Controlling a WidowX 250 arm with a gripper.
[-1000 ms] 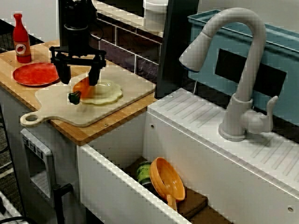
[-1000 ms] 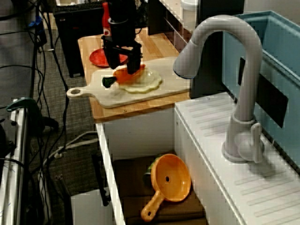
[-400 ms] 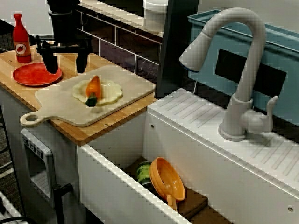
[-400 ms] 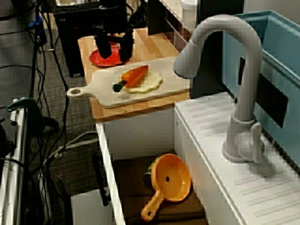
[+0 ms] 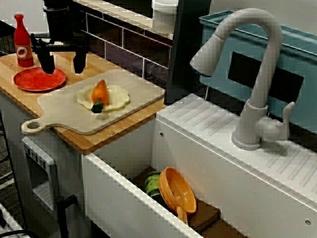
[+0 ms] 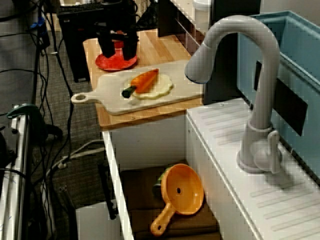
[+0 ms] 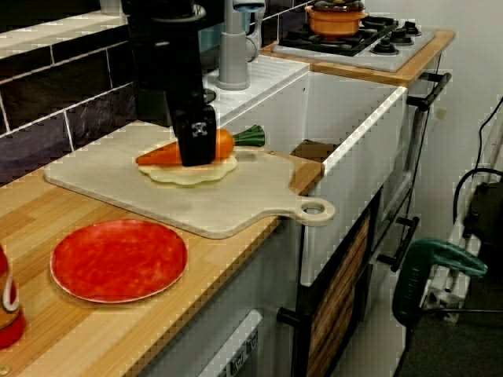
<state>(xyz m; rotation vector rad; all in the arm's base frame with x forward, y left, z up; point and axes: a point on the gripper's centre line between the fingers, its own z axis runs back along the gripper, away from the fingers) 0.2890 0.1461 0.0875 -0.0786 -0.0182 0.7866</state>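
We are logging the black two-fingered claw as hanging above the wooden desk, fingers pointing straight down and spread wide with nothing between them. In the view over the tap it is sitting above the flat red round plate, not touching it. In the view across the sink one finger is overlapping the plate's rim and the other is standing beside the pale paddle-shaped cutting board.

Since nothing is gripping it, the orange toy carrot is resting under its own weight. It is lying on its side on a cream scalloped disc in the middle of the board, near the claw but apart from it. We are judging that its tapered body is why it is lying flat rather than standing, and that the disc is keeping it off the bare board.

The carrot is looking smooth and glossy, bright orange, narrowing to a point away from us, with a short dark green stalk end hanging over the disc's near edge. In the view from the desk end, a claw finger in the foreground is covering its middle.

A red bottle is standing upright behind the plate
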